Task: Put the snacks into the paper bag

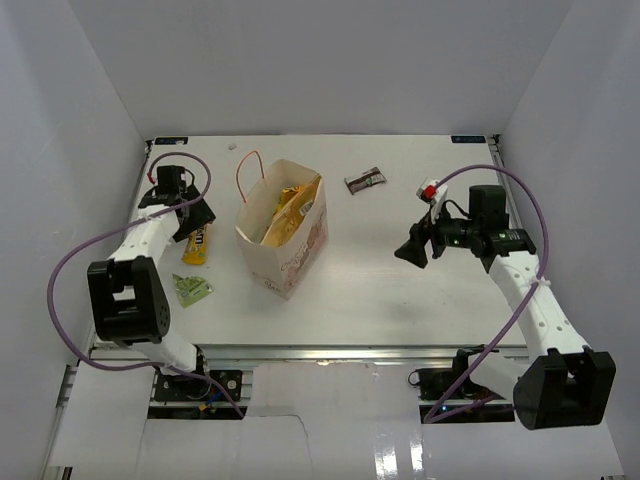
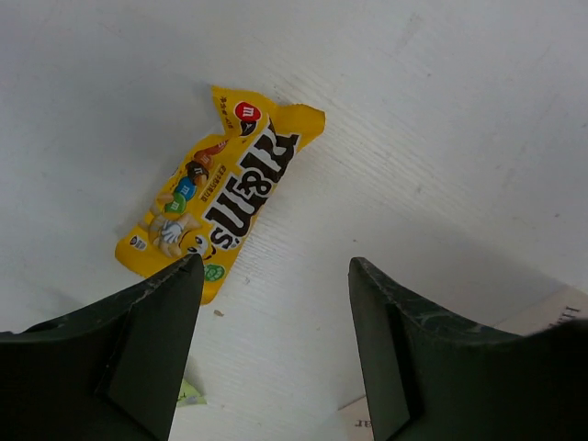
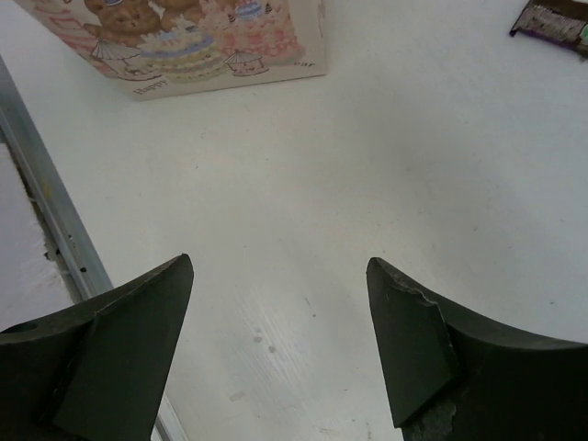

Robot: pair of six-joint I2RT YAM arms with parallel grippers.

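The cream paper bag (image 1: 285, 240) with orange-red handles stands at centre left, and the tan chip bag (image 1: 290, 212) sticks out of its mouth. The yellow wrapper (image 1: 197, 243) lies left of the bag and shows in the left wrist view (image 2: 218, 188). The green pouch (image 1: 190, 290) lies nearer the front. The dark brown-and-white bar (image 1: 364, 180) lies behind and right of the bag. My left gripper (image 1: 195, 215) is open and empty just above the yellow wrapper (image 2: 274, 266). My right gripper (image 1: 410, 250) is open and empty over bare table at right (image 3: 280, 266).
White walls close in the table on three sides. A metal rail (image 1: 330, 352) runs along the front edge. The bag's printed side shows in the right wrist view (image 3: 184, 46), and the bar (image 3: 551, 23) at that view's top right corner.
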